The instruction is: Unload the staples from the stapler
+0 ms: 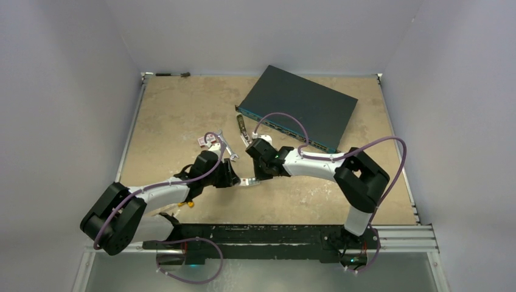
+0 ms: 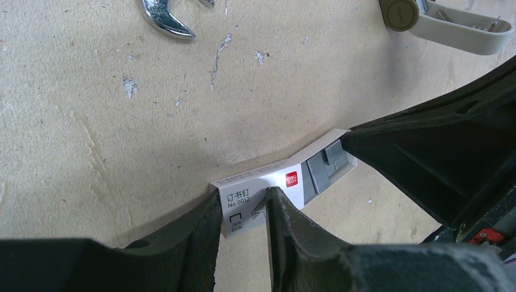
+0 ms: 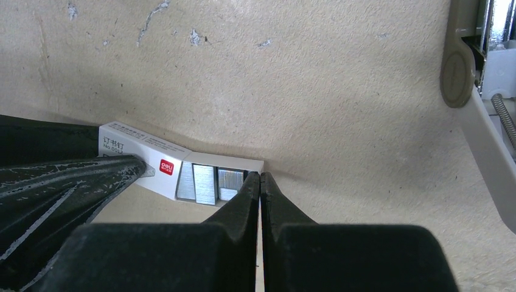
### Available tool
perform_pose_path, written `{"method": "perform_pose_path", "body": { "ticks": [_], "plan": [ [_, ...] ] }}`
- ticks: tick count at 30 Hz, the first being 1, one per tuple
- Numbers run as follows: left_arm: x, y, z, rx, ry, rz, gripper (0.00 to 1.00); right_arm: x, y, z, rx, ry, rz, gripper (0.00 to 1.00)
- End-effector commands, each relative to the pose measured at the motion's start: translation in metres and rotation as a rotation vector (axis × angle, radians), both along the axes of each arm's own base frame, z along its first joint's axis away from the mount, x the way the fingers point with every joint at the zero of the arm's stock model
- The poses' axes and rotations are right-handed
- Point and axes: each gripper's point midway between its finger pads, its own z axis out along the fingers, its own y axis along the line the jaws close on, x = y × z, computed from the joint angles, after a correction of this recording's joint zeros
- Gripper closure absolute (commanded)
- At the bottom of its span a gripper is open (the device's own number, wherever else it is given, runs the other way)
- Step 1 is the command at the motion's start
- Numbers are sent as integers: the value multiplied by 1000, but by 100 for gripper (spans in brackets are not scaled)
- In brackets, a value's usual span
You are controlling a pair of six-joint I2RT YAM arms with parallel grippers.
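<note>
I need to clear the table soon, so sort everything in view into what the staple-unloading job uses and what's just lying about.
Job: stapler, lying open; staple box, held by left gripper, right gripper at its tray.
Lying about: wrench; network switch.

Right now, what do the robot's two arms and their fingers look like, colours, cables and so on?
Both the left arm and the right arm have white link shells between chunky black joint housings. A purple cable loops loosely along each. The fingers are matte black wedges that taper to thin tips, with finely textured faces.
</note>
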Motion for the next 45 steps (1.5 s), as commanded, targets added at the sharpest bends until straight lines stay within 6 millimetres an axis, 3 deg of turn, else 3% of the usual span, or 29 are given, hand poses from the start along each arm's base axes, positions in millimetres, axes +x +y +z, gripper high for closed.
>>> {"method": "perform_pose_path", "body": {
  "ticks": [1,17,45],
  "plan": [
    [-1,0,-2,9,-6,-10,69,-2,-1,15,28,-14,-29,100],
    [-2,2,-3,12,-5,-6,69,-4,-10,3,-5,-7,-53,100],
    [-4,3,0,-17,3,25,69,0,0,11,35,-32,-68,100]
  ]
}}
